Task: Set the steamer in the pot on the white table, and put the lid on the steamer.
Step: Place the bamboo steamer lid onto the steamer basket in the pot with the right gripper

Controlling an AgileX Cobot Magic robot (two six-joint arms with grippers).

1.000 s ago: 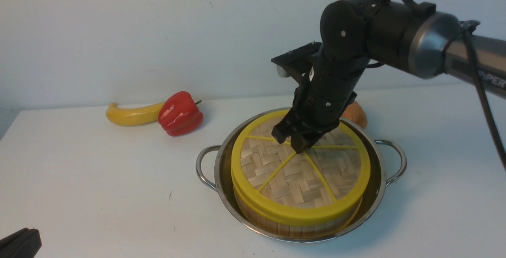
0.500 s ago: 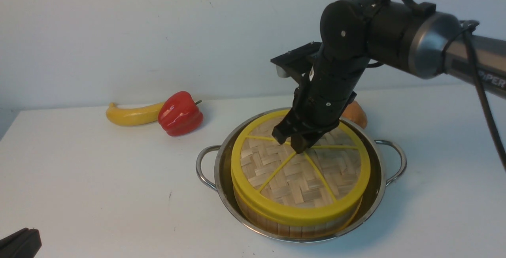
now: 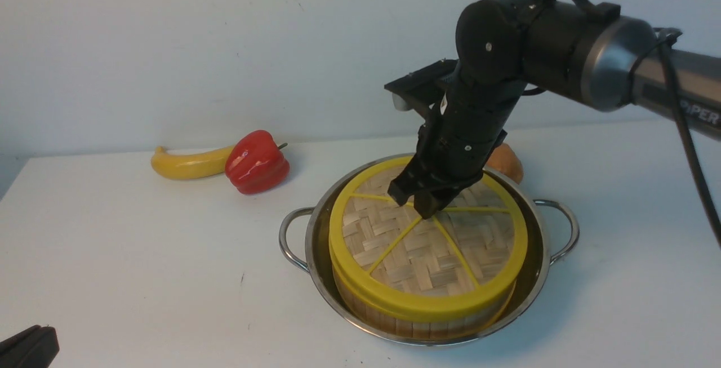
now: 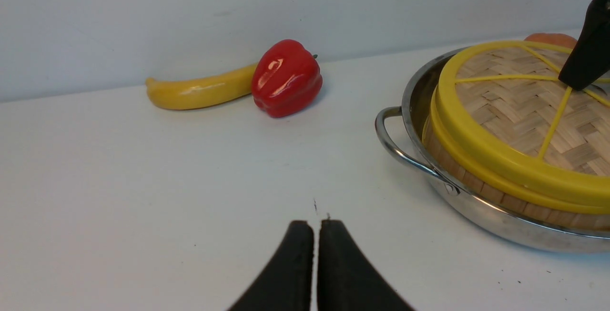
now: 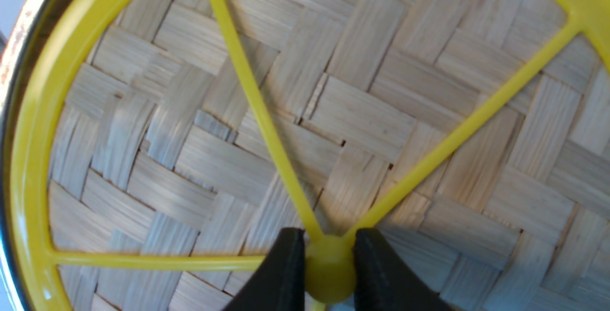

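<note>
The steamer [image 3: 417,323], a round bamboo basket with an upright wall of narrow wooden slats and a yellow rim, sits inside a wide, shallow pot [image 3: 315,278] of shiny stainless steel. The pot's rim rings it with a gap all round. On top of the steamer rests the lid [image 3: 422,255], a flat round disc of pale bamboo strips woven in a herringbone pattern. It has a thick, smooth yellow rim, and thin yellow spokes run in to a small yellow centre knob [image 5: 329,268].

The right arm [image 3: 563,47], black with a grey metal collar, reaches down from above. The right jaws are clamped on that knob, one black tip pressed to each side.

The pot has two loop handles of bent steel rod, one on each side, and it stands on the plain white bench [image 3: 141,255]. Behind it, an orange-brown rounded object [image 3: 507,162] is mostly hidden. Well off to the left, near the wall, a glossy red bell pepper [image 3: 256,162] lies touching a smooth yellow banana [image 3: 186,165]. The left jaws are pressed together, holding nothing, well above the bench's near left corner.
</note>
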